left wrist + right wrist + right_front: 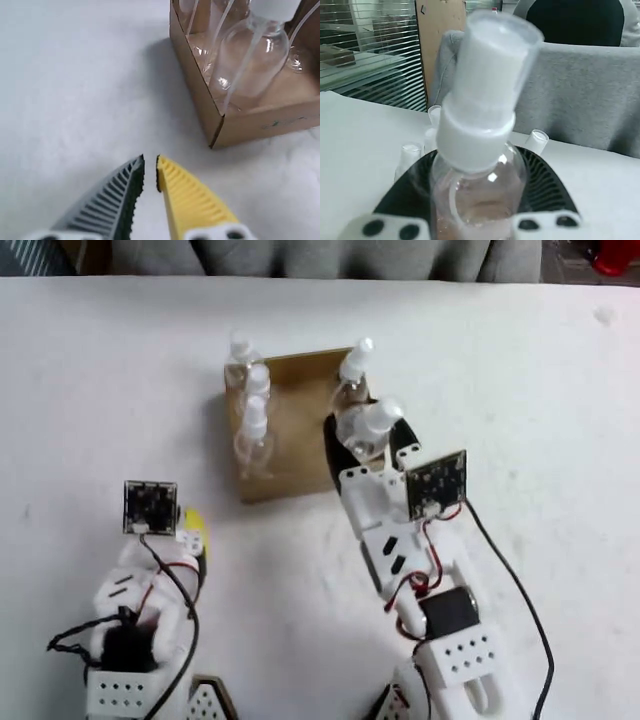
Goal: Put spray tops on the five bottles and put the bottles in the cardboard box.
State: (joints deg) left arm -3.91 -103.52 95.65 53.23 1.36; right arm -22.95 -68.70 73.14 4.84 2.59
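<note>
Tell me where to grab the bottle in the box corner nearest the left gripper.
Take the bottle by its neck, just under the spray top, coming down from above. It stands upright, tight against the box wall with other bottles close behind, so its body is probably hemmed in.

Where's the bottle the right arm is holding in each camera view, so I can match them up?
High view: the bottle sits in the right pincer at the right edge of the cardboard box.
Left wrist view: cannot tell it from the other bottles standing in the box.
Right wrist view: the bottle is central, close up, between the pincer's jaws.
Shared landmark: the other bottles' spray tops.
</note>
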